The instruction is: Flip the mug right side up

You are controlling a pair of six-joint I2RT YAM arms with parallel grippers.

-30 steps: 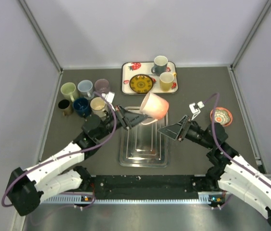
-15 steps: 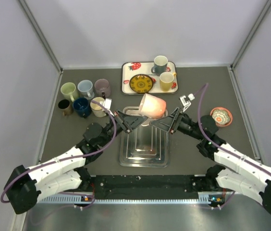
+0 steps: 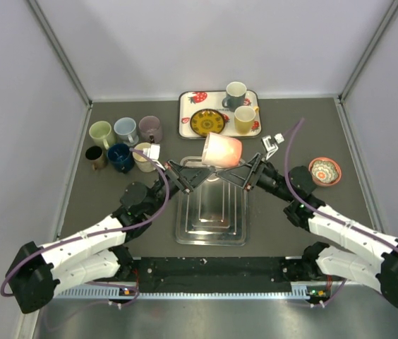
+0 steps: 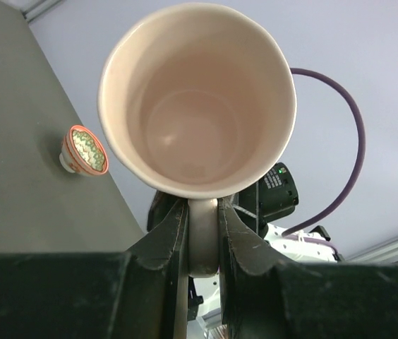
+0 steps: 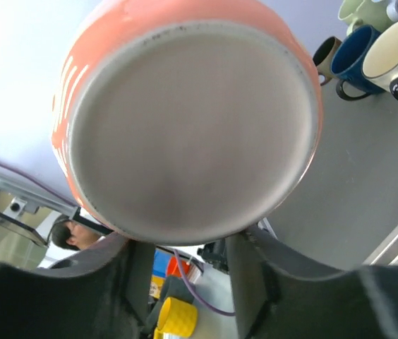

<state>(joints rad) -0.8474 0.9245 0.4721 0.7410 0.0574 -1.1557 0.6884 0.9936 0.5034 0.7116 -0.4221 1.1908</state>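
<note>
One pink mug [image 3: 222, 150], left fingers [image 4: 171, 233] clamped on its handle [image 4: 202, 244], right fingers [image 5: 137, 270] apart

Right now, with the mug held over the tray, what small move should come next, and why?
Probably close the right gripper on the handle of the pink mug. The left gripper pinches only its handle, the mug hangs tilted above the clear tray, and the right jaws stand open beside the handle, so a second hold would steady the turn.
</note>
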